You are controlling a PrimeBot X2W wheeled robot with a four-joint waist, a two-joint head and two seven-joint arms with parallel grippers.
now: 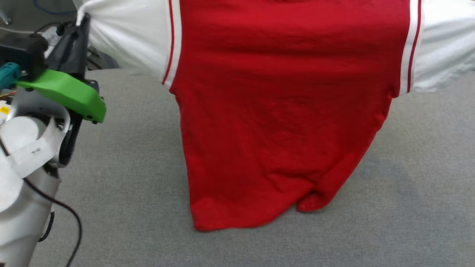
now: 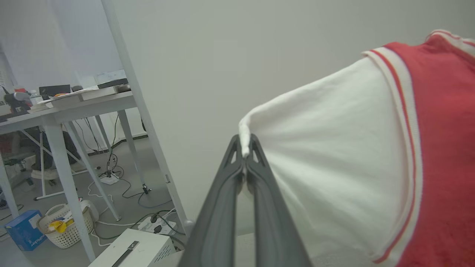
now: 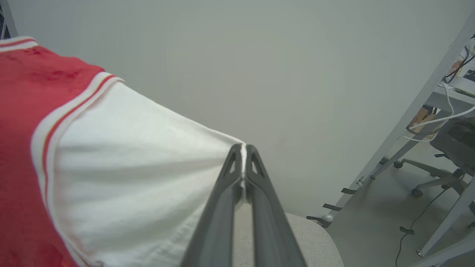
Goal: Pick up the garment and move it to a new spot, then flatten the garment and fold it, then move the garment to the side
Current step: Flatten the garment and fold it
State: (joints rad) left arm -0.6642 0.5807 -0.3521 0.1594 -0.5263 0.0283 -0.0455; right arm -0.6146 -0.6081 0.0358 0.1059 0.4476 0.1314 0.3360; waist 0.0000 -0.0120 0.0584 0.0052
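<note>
The garment (image 1: 285,111), a red shirt with white sleeves and red-white striped trim, hangs spread wide above the grey table (image 1: 126,193); its hem rests crumpled on the surface. Its plain red side faces the head camera; no number or lettering shows. My left gripper (image 1: 81,22) is shut on the tip of the white sleeve at the upper left. In the left wrist view that gripper (image 2: 245,148) pinches the sleeve edge of the garment (image 2: 334,178). My right gripper (image 3: 243,150) is shut on the other white sleeve of the garment (image 3: 130,174).
The left arm's green wrist cover (image 1: 66,92) and pale forearm stand at the head view's left. Beyond the table are a pale wall (image 2: 259,55), a desk (image 2: 55,107) with cables and a basket (image 2: 66,226) below, and an office chair (image 3: 445,148).
</note>
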